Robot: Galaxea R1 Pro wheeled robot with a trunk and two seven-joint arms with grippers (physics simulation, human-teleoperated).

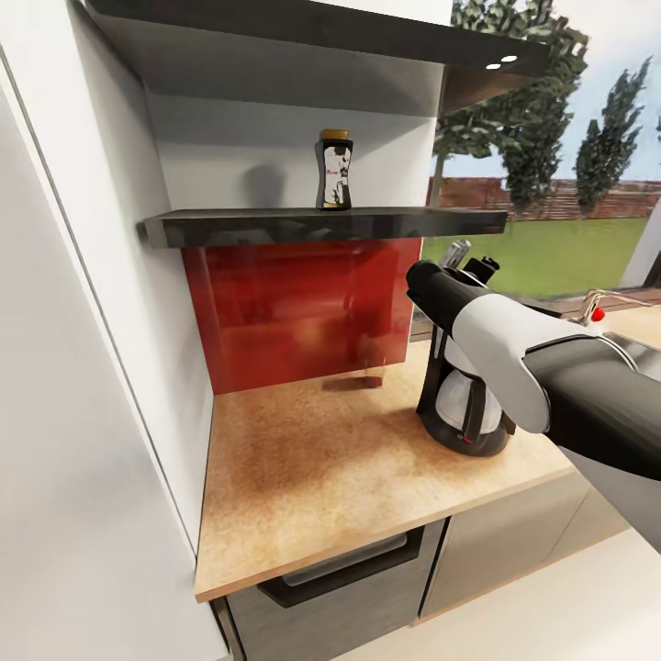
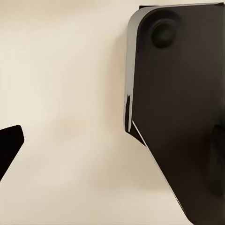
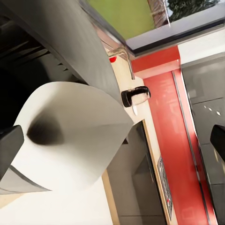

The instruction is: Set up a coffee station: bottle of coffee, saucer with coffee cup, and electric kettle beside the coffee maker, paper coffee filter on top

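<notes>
Bottle of coffee [image 1: 335, 170] stands upright on the kitchen shelf [image 1: 321, 226], against the white wall above the red backsplash [image 1: 303, 308]. Coffee maker [image 1: 464, 415] sits on the kitchen countertop [image 1: 321, 477], the tan surface, partly hidden behind the right arm [image 1: 542, 367]. Right pincer [image 1: 462, 260] is raised beside the coffee maker's top, below and right of the shelf edge, well apart from the bottle. Right wrist view: its fingertips [image 3: 9, 147] stand wide apart, nothing between them. Left pincer: one dark fingertip [image 2: 9, 145] shows over pale floor, the other against a dark shape; they stand wide apart.
</notes>
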